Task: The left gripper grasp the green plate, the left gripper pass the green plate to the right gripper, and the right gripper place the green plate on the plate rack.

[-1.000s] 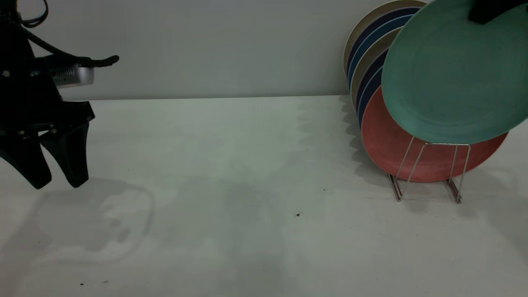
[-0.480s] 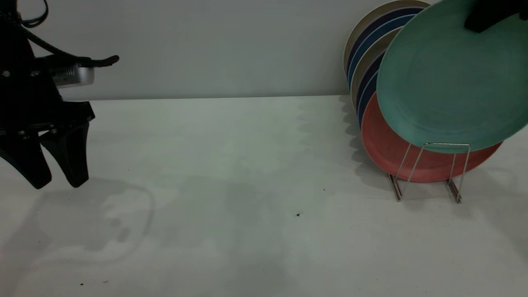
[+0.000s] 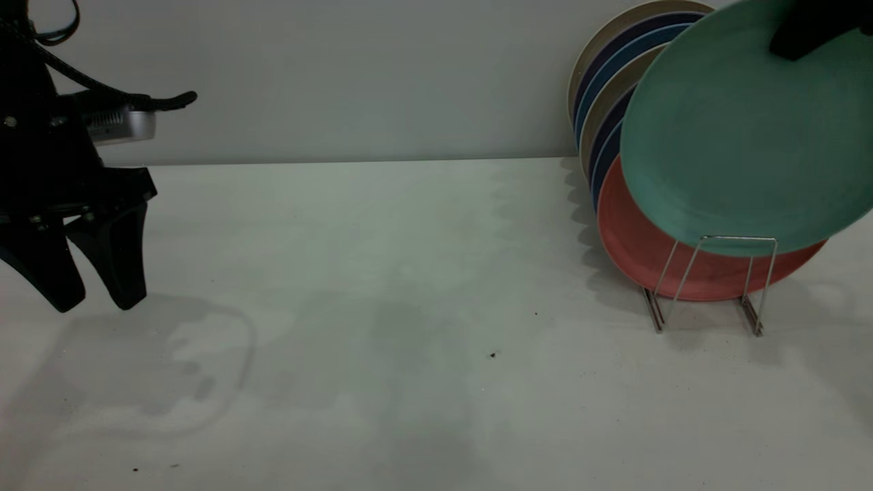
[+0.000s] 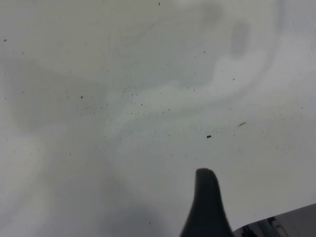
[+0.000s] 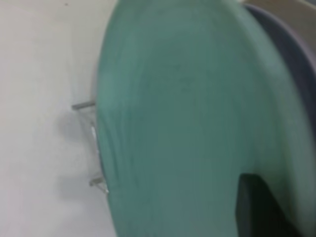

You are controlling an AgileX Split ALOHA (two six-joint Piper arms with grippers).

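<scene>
We are gripping the round, matte teal-green plate (image 3: pixel 743 129) by its upper rim with the black right gripper (image 3: pixel 808 27), fingers clamped on it, holding it upright and tilted so its lower edge is hanging just behind the front loop of the thin silver wire plate rack (image 3: pixel 709 283). Directly behind it a salmon-pink plate (image 3: pixel 655 259) is standing in the rack, with dark blue and beige plates (image 3: pixel 614 82) stacked behind that, narrowing the free slot. Our black left gripper (image 3: pixel 92 300) is hanging idle, fingers apart, over the white table (image 3: pixel 382 327), well apart.
</scene>
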